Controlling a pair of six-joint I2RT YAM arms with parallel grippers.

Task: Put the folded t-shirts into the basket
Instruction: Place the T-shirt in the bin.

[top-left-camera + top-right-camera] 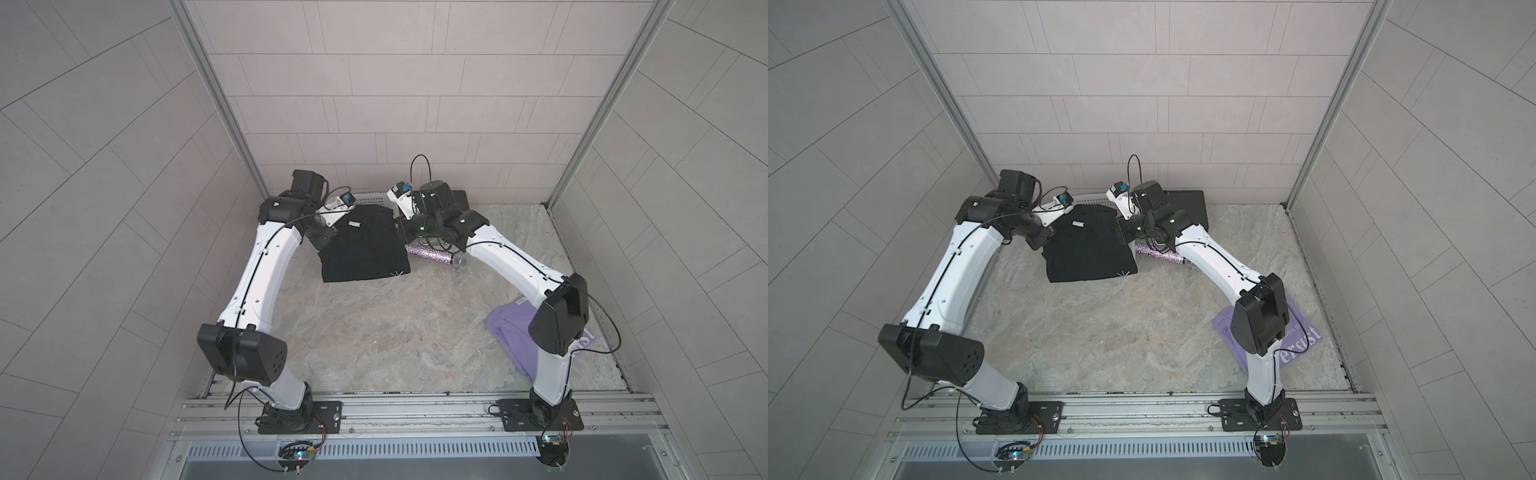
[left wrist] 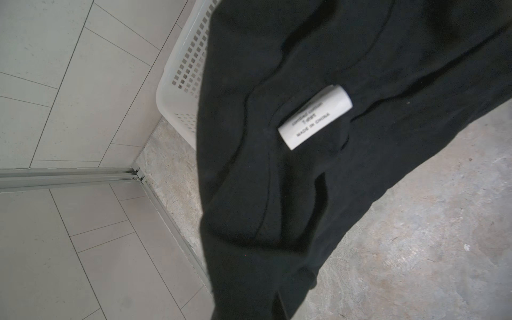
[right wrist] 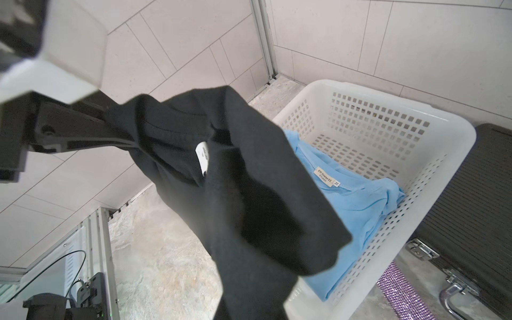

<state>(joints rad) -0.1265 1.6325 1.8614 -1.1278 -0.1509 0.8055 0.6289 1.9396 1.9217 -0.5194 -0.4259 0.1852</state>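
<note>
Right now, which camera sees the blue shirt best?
The right wrist camera: the blue shirt lies in the basket, label showing. In both top views the black shirt hides it. The left wrist view shows only the black shirt and a basket wall.

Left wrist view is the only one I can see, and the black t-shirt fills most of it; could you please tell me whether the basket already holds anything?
Observer: Yes, a light blue t-shirt lies folded inside the basket.
Operator: Thank you. Are any shirts left on the table?
Observer: A lavender t-shirt lies near the right arm's base, partly hidden by that arm.
Operator: And what is beside the basket?
Observer: A black briefcase lies flat next to it.
</note>
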